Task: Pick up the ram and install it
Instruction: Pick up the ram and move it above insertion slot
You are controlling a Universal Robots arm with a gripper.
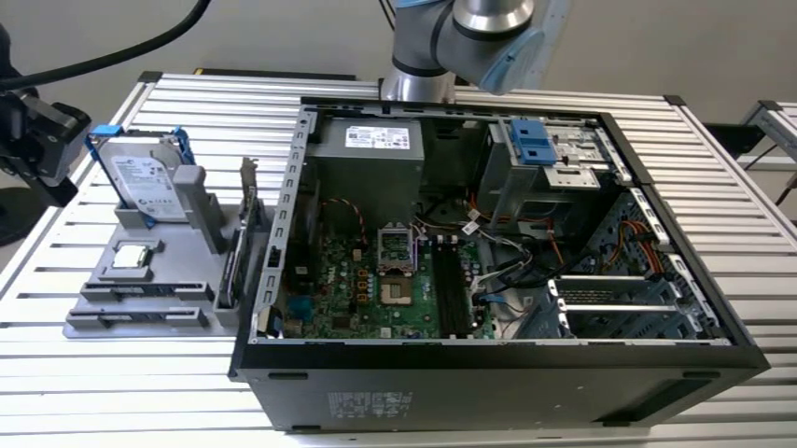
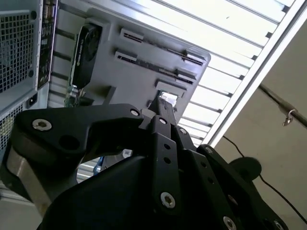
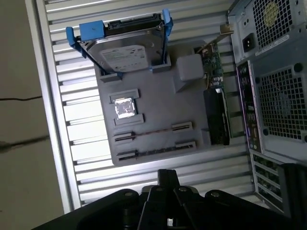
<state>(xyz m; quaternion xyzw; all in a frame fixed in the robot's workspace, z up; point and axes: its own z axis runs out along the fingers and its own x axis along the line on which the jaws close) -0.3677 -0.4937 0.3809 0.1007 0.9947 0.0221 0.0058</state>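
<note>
Silver, blue-capped arm (image 1: 480, 23) at the exterior view's top; black end effector (image 3: 166, 174) (image 2: 163, 103) in both wrist views.

Gray holder tray (image 3: 153, 96) lies on slatted bench (image 3: 57, 124). Hard drive (image 3: 125, 52) in blue bracket stands at one end. Small silver chip (image 3: 125, 108) sits in its pocket. Ram (image 3: 153, 130) stands edge-on in a slot between clips. Black expansion card (image 3: 218, 115) stands at tray edge, beside computer case (image 3: 273, 72). Dark tool (image 3: 166, 179) hovers near the tray's slot end.

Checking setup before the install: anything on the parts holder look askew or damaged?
Nothing stands out: the hard drive and expansion card stand seated in the gray parts holder, and the CPU chip lies flat in its recess.
</note>
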